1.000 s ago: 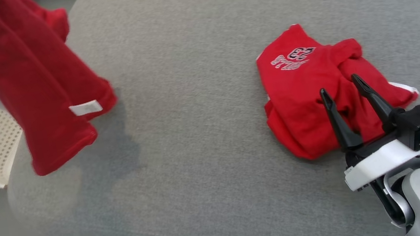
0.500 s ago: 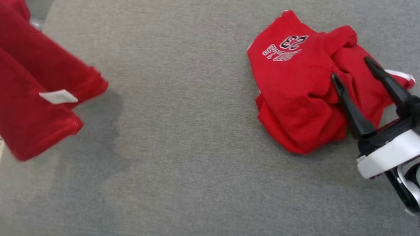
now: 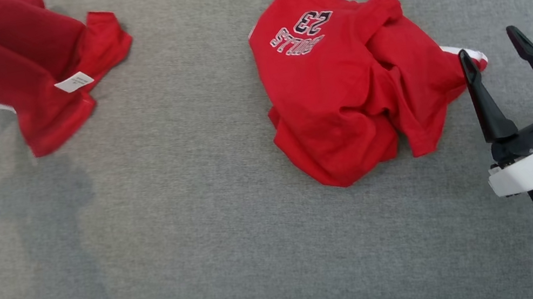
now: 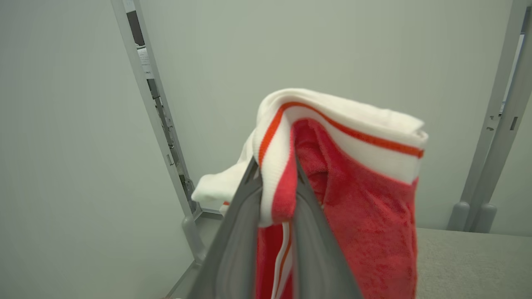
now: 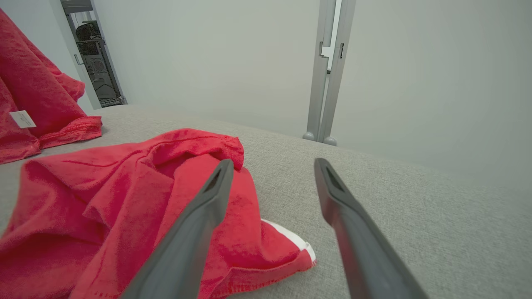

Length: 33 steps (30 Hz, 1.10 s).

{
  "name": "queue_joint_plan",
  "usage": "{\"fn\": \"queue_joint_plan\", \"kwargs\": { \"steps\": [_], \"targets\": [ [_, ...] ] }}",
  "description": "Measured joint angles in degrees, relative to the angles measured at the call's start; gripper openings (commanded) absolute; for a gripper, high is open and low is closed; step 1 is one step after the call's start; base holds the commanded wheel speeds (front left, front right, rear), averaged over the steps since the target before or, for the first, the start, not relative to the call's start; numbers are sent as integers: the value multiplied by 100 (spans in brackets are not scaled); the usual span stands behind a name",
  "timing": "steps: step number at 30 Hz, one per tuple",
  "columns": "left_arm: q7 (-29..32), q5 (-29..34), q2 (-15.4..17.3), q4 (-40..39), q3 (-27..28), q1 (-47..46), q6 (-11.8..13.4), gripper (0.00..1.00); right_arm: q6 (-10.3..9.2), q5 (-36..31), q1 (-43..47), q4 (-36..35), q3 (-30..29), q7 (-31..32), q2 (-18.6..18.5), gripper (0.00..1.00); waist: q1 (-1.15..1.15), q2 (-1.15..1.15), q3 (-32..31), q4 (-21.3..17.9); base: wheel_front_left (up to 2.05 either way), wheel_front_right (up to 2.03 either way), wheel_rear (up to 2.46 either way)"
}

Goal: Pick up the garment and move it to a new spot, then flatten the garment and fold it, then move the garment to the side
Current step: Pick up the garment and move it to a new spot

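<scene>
Garment [image 3: 10, 63]: hanging from our left gripper [image 4: 275, 166], hem low over the cushion's [image 3: 200, 210] left end.
Left gripper: clamped on the white trim.
Right gripper [image 3: 488, 44]: fingers apart, empty, just beside a second, crumpled jersey [image 3: 339, 93].
Risk: we judge the narrow pinch could slip, or the hem could drag and bunch.
Views: left wrist adds the grip; head adds the hem's place.

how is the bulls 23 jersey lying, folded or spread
Neither: the Bulls 23 jersey lies crumpled in a bunched heap on the grey cushion.
</scene>
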Motion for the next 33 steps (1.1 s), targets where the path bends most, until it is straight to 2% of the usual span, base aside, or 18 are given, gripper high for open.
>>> {"fn": "queue_joint_plan", "kwargs": {
  "steps": [8, 13, 14, 15, 24, 33],
  "targets": [
    [1, 0, -597, 1257, 281, 231, -247, 0, 0, -2, 54, -393, -129, 201, -126, 100, 0, 0, 469, -310, 0, 0, 0],
    [1, -170, -756, 2051, 231, 264, -304, 0, 0, -9, 96, -480, -163, 238, -124, 100, 0, 0, 678, -429, 0, 0, 0],
    [1, -178, -755, 2062, 252, 260, -314, 58, 0, -9, 99, -482, -177, 246, -123, 100, 0, 0, 703, -445, 0, 0, 0],
    [1, -178, -746, 2043, 290, 240, -319, 100, 0, -9, 101, -481, -193, 248, -123, 100, 0, 0, 718, -452, 0, 0, 0],
    [0, 245, -463, 1194, 525, 73, -324, 100, 0, 27, 100, -215, -113, 92, 43, 100, 0, 0, 468, -431, 0, 0, 0],
    [0, 544, -409, 155, 361, 63, -332, 100, 0, 155, 58, 427, -42, -221, 354, 100, 0, 0, -7, -666, 0, 0, 0]
  ]
}}
